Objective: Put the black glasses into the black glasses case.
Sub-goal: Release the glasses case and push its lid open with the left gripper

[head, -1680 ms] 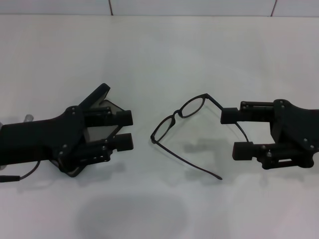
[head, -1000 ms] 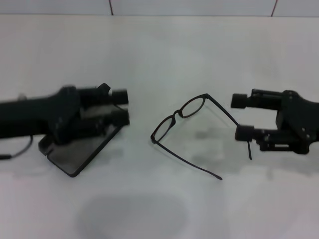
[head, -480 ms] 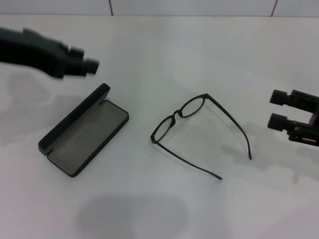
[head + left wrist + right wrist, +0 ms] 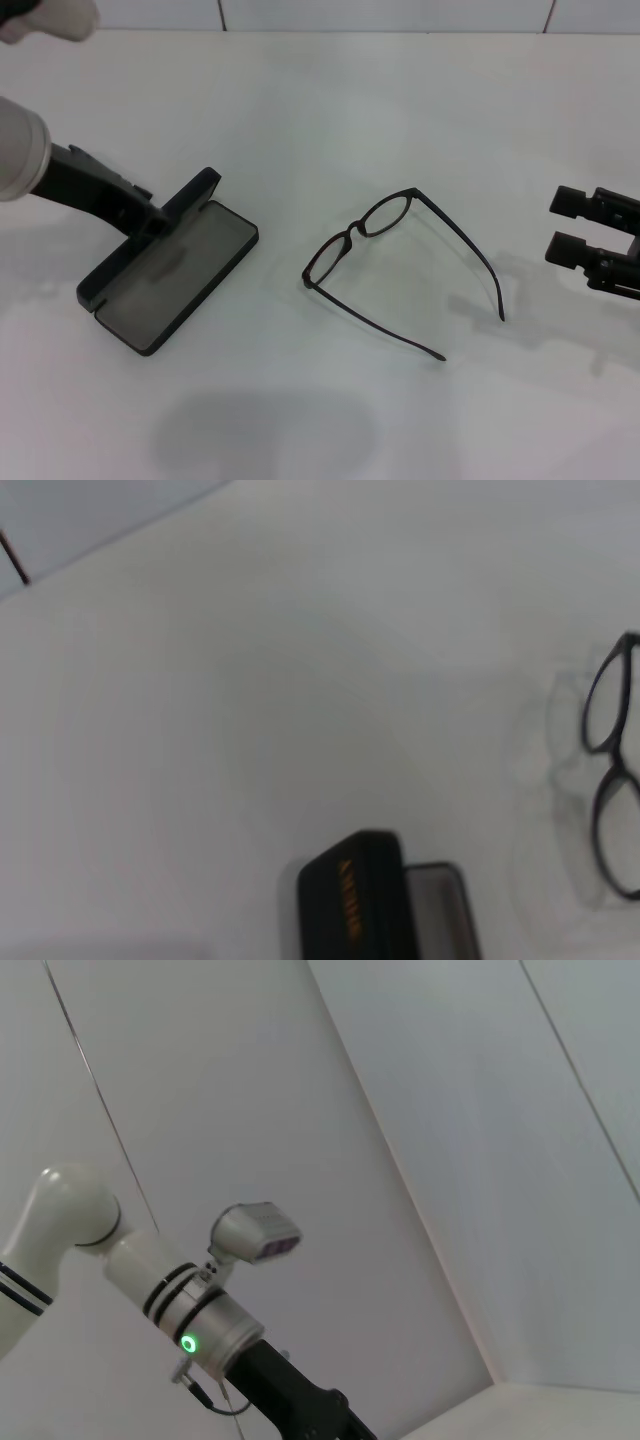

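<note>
Pre-grasp: thin black-framed glasses (image 4: 400, 268) lie unfolded on white table (image 4: 320, 100) beside open black hard-shell case (image 4: 165, 265). Right gripper (image 4: 562, 225), fingers apart, must approach the frame; left gripper (image 4: 155, 222) fingers: can't tell.

Lighting was bright, even and diffuse from overhead. The white tabletop (image 4: 330, 110) showed mild glare. The black glasses (image 4: 400, 268) cast faint, soft shadows; a broad dim shadow lay on the near tabletop. The left wrist view was soft and out of focus throughout.
</note>
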Tool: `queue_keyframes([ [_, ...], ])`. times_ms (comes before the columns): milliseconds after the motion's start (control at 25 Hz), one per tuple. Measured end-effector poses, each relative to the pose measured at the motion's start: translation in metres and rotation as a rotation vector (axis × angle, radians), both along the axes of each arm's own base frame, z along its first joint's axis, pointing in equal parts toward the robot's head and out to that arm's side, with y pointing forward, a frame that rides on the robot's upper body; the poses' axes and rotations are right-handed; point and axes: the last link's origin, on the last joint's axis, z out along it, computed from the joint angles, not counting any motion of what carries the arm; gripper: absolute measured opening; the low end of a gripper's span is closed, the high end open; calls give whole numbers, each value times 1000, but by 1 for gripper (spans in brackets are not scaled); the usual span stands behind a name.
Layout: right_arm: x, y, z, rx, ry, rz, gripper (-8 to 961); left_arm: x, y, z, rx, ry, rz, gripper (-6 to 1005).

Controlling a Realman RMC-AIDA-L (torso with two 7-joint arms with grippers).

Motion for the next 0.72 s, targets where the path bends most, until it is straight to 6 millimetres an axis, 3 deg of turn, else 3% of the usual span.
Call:
queue_keyframes([
  [720,0,3,-3,1,-3,-12,726,-22,18,-29,-59,104,38,399],
])
